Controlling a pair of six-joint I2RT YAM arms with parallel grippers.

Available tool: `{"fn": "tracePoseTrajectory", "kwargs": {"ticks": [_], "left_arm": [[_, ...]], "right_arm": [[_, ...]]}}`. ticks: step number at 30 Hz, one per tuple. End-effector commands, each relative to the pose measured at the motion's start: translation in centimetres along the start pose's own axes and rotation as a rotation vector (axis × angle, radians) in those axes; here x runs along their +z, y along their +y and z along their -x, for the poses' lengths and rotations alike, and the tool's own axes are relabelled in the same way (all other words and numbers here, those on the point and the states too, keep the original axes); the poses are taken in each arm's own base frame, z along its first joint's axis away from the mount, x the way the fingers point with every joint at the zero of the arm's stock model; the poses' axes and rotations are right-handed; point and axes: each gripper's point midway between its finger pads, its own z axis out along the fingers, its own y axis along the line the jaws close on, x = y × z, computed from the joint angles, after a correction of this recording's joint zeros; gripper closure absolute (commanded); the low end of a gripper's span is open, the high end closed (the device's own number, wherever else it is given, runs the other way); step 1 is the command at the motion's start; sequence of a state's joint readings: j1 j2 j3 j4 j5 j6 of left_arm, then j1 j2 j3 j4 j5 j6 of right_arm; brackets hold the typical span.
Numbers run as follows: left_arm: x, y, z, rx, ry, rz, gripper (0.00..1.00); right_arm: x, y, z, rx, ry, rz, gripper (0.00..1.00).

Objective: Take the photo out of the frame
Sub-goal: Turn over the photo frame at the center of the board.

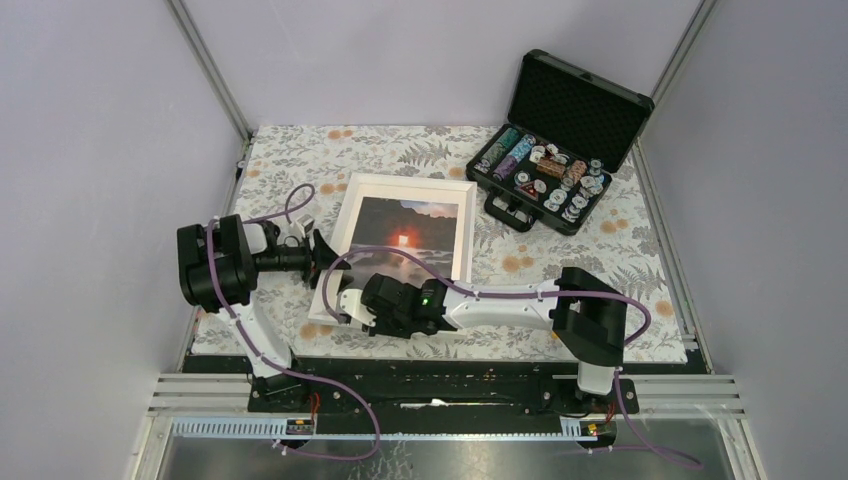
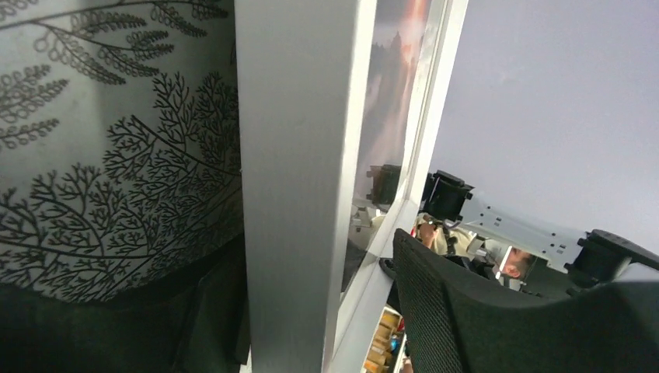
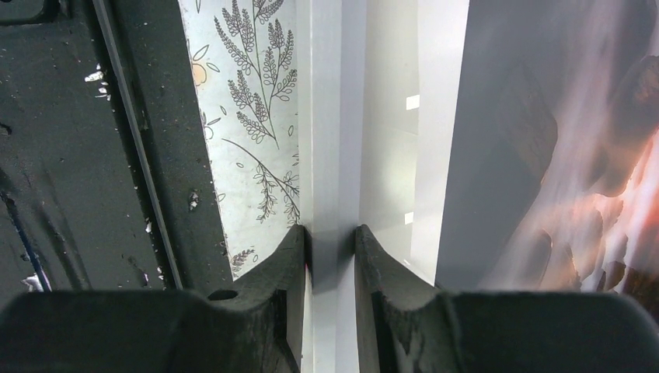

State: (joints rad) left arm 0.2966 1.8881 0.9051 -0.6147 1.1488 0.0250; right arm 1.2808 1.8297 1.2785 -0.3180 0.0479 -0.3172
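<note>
The frame (image 1: 410,181) is seen lying picture side up at the centre of the fern-patterned tablecloth (image 1: 300,160), with the photo (image 1: 405,230), its orange sun glowing between dark rocks, seated inside the narrow white border. At the middle of the frame's lower edge, the right gripper (image 1: 345,308) is clenched on the border: in the right wrist view a finger is pressed against each side of the white rail (image 3: 334,116), with the print (image 3: 559,155) filling the right of that picture. The left gripper (image 1: 322,250) is held at the frame's left edge, above and to the left of the other. In the left wrist view the rail (image 2: 295,155) is straddled by its spread jaws, but whether they are pressed against it or merely standing around it cannot be told. An open case of poker chips (image 1: 575,105) stands well apart at the upper right. The task is judged to be at an early stage. The frame has been seized, yet no part of the back is shown and nothing has been taken out. The frame is thought to need turning over, its backing loosened and lifted away, and the photo drawn out.
</note>
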Motion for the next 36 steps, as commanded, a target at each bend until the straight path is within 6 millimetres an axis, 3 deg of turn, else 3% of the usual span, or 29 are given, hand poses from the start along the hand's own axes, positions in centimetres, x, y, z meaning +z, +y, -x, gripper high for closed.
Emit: {"fn": "tracePoseTrajectory", "kwargs": {"ticks": [1, 2, 4, 7, 11, 16, 22, 24, 29, 36], "left_arm": [[-0.3, -1.1, 0.3, 0.063, -0.025, -0.075, 0.44], [-0.5, -1.3, 0.5, 0.072, -0.033, -0.073, 0.51], [-0.9, -1.6, 0.8, 0.097, -0.049, -0.056, 0.72], [-1.4, -2.2, 1.2, 0.139, -0.073, -0.013, 0.92], [-2.8, -3.9, 2.4, 0.210, -0.117, 0.051, 1.00], [-5.3, -7.1, 4.3, 0.308, -0.183, 0.161, 1.00], [-9.0, -13.3, 5.8, 0.430, -0.279, 0.246, 1.00], [-10.4, -15.4, 6.3, 0.468, -0.324, 0.285, 1.00], [-12.8, -18.4, 6.4, 0.470, -0.406, 0.384, 1.00], [-15.9, -20.8, 6.1, 0.559, -0.495, 0.545, 1.00]], "right_arm": [[-3.0, -2.6, 4.7, 0.005, -0.151, -0.072, 1.00], [-3.0, -2.5, 4.7, 0.009, -0.152, -0.067, 0.99], [-3.4, -2.5, 4.8, 0.019, -0.159, -0.063, 0.86], [-4.5, -3.2, 5.4, 0.050, -0.183, -0.063, 0.60], [-7.1, -6.2, 6.7, 0.144, -0.244, -0.076, 0.26], [-11.5, -10.6, 7.4, 0.303, -0.356, -0.078, 0.02], [-16.0, -16.6, 6.1, 0.551, -0.464, -0.105, 0.00], [-16.8, -17.5, 5.5, 0.633, -0.485, -0.082, 0.00], [-18.2, -17.8, 5.2, 0.753, -0.564, -0.003, 0.00], [-18.1, -17.4, 5.4, 0.893, -0.603, 0.133, 0.00]]}}
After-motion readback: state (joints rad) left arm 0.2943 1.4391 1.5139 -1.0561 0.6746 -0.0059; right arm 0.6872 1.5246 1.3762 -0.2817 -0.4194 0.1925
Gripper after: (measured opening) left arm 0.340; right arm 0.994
